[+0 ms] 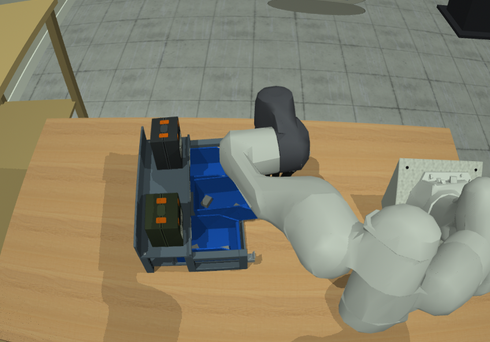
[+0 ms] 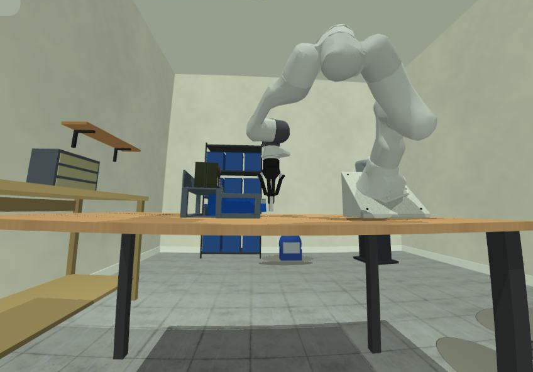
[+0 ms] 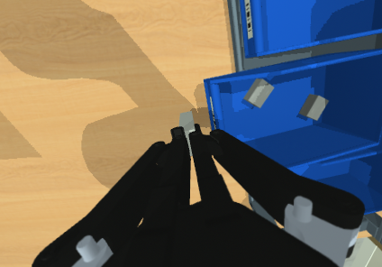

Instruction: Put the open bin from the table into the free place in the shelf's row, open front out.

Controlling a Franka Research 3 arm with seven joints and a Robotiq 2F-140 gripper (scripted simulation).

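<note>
A grey shelf [image 1: 189,207] stands on the table and holds a row of blue open bins. The middle bin [image 1: 219,197] sticks out past the shelf's front lip toward the arm; the wrist view shows it [image 3: 293,115] with two grey parts [image 3: 258,92] inside. Its neighbours [image 1: 203,160] [image 1: 215,233] sit farther in. My gripper [image 3: 187,121] is shut on a small light grey thing. It points down just above the table, right beside the middle bin's front wall. I cannot tell if it touches. It also shows in the exterior view [image 2: 270,204]. My arm hides it in the top view.
Two dark cases with orange latches [image 1: 166,142] [image 1: 163,219] stand on the shelf's upper board over the bins' rear ends. My arm's base mount [image 1: 431,183] is at the table's right. The near neighbour bin also holds grey parts.
</note>
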